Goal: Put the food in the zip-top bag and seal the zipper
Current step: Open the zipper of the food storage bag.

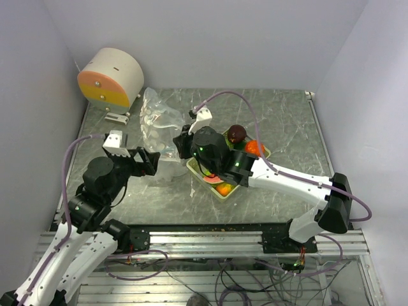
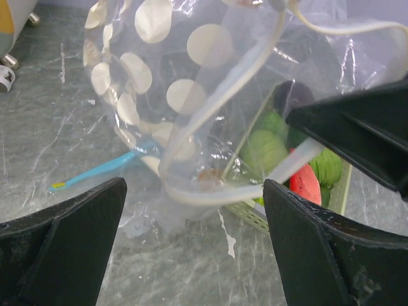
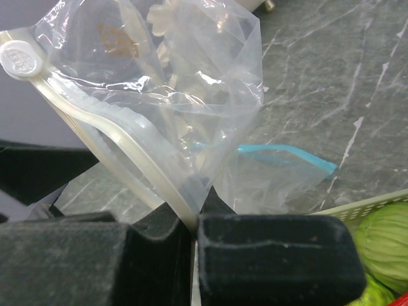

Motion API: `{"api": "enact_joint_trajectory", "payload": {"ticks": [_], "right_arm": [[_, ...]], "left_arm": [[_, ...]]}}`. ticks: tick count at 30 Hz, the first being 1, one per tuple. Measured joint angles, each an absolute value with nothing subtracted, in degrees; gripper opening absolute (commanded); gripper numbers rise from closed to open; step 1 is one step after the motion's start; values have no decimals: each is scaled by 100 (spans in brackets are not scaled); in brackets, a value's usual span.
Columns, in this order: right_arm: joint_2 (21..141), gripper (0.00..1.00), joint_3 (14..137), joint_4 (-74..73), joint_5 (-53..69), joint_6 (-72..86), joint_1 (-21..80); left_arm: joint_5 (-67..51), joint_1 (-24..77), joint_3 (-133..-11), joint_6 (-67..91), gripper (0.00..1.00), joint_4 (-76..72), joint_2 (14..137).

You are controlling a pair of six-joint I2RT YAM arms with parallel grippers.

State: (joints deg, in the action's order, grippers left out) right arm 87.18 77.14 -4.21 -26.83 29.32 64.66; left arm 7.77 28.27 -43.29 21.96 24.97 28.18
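Note:
The clear zip-top bag [image 1: 156,124] with white dots stands left of the basket, its mouth held open. My right gripper [image 1: 185,143] is shut on the bag's pale zipper rim [image 3: 137,169], as the right wrist view [image 3: 194,233] shows. My left gripper [image 1: 153,160] is open and empty, just short of the bag's mouth [image 2: 210,191]; its jaws stand wide apart in the left wrist view [image 2: 194,239]. The food lies in the basket: a maroon piece [image 1: 238,132], orange pieces [image 1: 254,148], round green ones [image 2: 264,150] and a red piece [image 2: 305,185]. The bag holds no food that I can see.
The pale yellow-green basket [image 1: 213,185] sits mid-table, partly under my right arm. A round white and orange device [image 1: 111,76] stands at the back left. The zipper's white slider [image 3: 22,58] is at the rim's far end. Walls enclose the table on three sides.

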Motion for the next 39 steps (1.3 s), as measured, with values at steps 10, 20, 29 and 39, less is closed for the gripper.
{"api": "enact_joint_trajectory", "payload": {"ticks": [10, 20, 29, 39], "right_arm": [[8694, 0, 7708, -467, -1959, 2995, 6469], [8112, 0, 7397, -622, -1813, 3142, 6211], [8132, 12, 6980, -1055, -2182, 3288, 5889], [8047, 78, 6534, -930, -1433, 2912, 5819]], "left_arm": [[1131, 2827, -4141, 2202, 94, 1621, 3636], [1431, 2827, -4152, 2082, 7, 1647, 3334], [1546, 2827, -5048, 2099, 7, 2624, 3883], [1542, 2832, -5559, 2145, 7, 3017, 3822]]}}
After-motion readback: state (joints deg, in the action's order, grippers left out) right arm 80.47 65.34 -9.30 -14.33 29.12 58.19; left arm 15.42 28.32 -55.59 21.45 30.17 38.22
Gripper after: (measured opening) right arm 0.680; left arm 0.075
